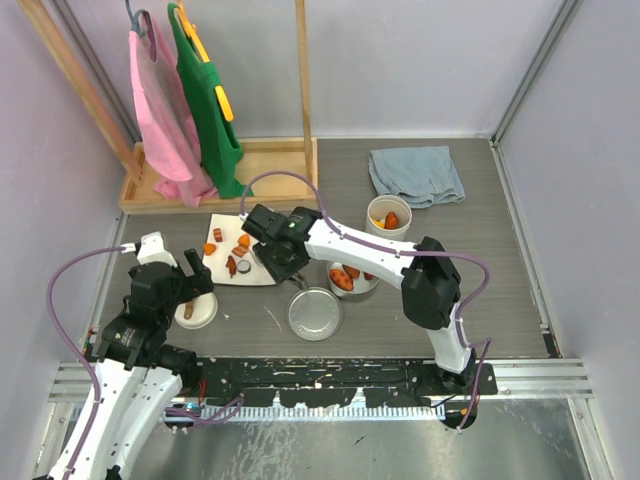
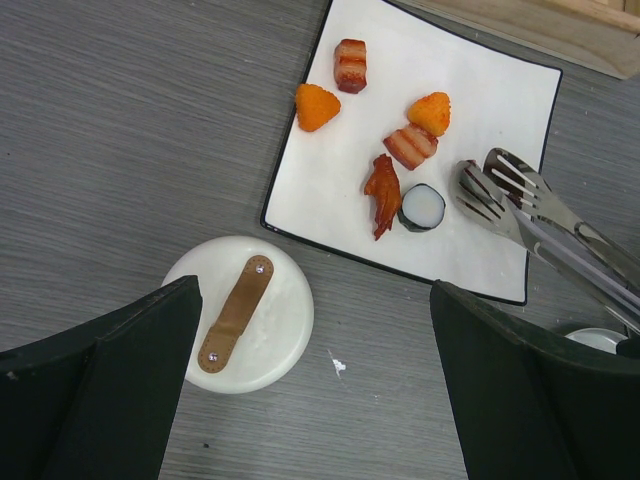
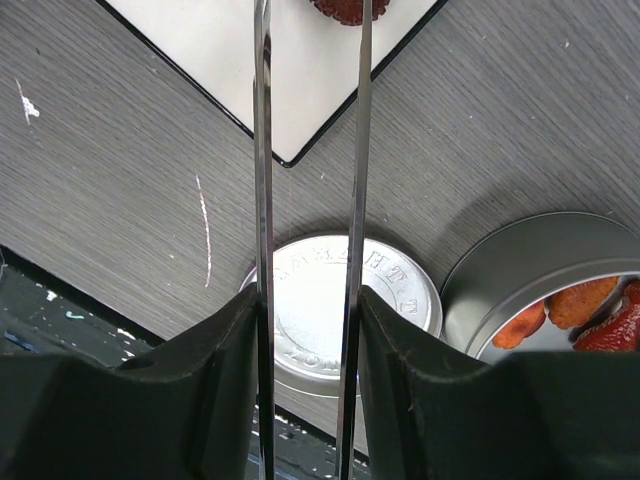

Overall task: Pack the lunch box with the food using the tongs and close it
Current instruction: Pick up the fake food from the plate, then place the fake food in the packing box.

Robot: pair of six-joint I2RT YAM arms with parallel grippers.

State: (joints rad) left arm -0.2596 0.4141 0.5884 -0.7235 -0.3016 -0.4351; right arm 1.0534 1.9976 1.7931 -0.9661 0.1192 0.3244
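I saw the right tool (image 3: 308,300) clamped on the tongs (image 2: 505,190), with one finger pressed against the outside of each thin arm. The two arms ran apart from each other, not squeezed together. The slotted tips hung over the white square plate (image 2: 480,90), just beside a black-and-white roll (image 2: 422,207), and there was a dark red-brown piece of food between them. I could not tell whether they touched the plate.

Seven pieces of food lay on that plate. Besides the roll and the piece between the tips there was a red-brown piece (image 2: 383,190) just beside it, two striped red-and-brown cubes (image 2: 350,65) and two orange nuggets (image 2: 317,107).

The left tool (image 2: 312,300) stood wide open and held nothing. It hovered above the round white lid (image 2: 275,345), which carried a brown strap handle (image 2: 235,313). That lid lay flat on the grey desk (image 2: 120,130), near the plate's edge but apart from it.

To the right of the plate sat the steel tin (image 3: 500,260), uncovered, with orange and red pieces (image 3: 575,305) inside. The flat steel lid (image 3: 400,290) lay just beside the tin, nearer the arm bases, and showed raised lettering. Farther back stood the white tub (image 1: 388,233), also uncovered, holding a few orange bits (image 1: 390,219). A blue cloth (image 1: 415,172) lay behind the tub.
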